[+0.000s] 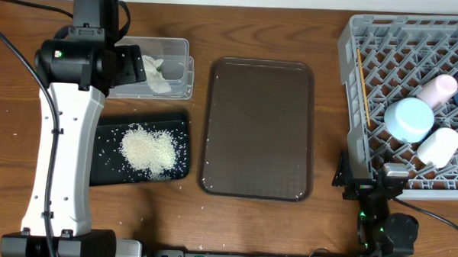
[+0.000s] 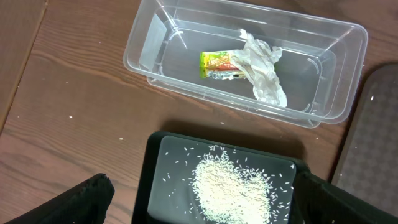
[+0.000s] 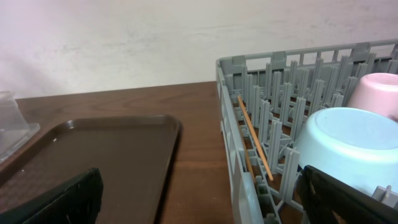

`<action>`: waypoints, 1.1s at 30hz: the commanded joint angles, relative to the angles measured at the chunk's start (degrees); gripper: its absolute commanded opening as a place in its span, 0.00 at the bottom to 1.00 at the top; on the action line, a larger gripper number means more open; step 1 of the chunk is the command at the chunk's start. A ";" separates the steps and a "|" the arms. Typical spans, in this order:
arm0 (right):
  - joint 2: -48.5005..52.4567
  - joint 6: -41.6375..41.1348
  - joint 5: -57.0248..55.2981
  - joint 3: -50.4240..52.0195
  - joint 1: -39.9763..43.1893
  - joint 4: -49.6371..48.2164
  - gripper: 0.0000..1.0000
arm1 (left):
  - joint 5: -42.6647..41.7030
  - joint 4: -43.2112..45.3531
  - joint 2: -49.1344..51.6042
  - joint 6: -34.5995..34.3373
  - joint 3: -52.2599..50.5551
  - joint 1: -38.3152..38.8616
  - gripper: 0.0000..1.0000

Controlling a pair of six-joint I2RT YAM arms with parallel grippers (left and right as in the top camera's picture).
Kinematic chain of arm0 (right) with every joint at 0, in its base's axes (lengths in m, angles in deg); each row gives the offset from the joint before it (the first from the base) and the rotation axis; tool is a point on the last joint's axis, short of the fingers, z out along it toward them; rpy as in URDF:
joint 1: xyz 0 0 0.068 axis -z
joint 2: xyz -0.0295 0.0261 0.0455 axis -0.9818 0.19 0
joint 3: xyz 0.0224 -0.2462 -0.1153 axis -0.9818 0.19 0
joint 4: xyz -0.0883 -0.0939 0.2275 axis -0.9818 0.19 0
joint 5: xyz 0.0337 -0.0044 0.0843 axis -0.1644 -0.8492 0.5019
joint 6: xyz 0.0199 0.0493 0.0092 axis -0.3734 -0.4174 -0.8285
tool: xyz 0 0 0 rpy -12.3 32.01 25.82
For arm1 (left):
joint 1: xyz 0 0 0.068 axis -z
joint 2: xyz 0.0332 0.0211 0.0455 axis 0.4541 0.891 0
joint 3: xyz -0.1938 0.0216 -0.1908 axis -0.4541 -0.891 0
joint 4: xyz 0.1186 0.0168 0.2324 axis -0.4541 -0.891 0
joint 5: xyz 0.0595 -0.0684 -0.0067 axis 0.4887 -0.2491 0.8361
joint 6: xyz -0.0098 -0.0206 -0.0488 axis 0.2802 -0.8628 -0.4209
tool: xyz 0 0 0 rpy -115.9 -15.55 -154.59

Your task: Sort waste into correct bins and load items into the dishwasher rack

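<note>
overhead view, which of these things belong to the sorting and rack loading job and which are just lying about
Job in hand: rice heap, black tray, clear tub, napkin, wrapper, grey rack, chopsticks, light-blue bowl, pink cup, white cup.
Lying about: brown serving tray.

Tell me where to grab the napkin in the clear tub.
Pinch the napkin at its raised crumpled middle, from straight above: walls of the clear tub block side approaches, and the wrapper touches one end, so grip away from it.
</note>
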 commanded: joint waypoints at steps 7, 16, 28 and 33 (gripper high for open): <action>-0.42 0.85 -0.94 0.07 0.52 0.33 0.99 | 0.52 -0.17 -0.24 0.55 -0.02 -0.02 0.96; -0.42 0.85 -0.94 0.07 0.52 0.33 0.99 | 0.52 -0.17 -4.83 0.55 -0.02 0.20 0.96; -0.42 0.85 -0.94 0.07 0.52 0.33 0.99 | 0.52 -0.17 -18.95 0.55 -0.02 0.20 0.96; -0.42 0.85 -0.94 0.07 0.52 0.33 0.99 | 0.52 -0.17 -25.57 0.55 -0.02 0.20 0.96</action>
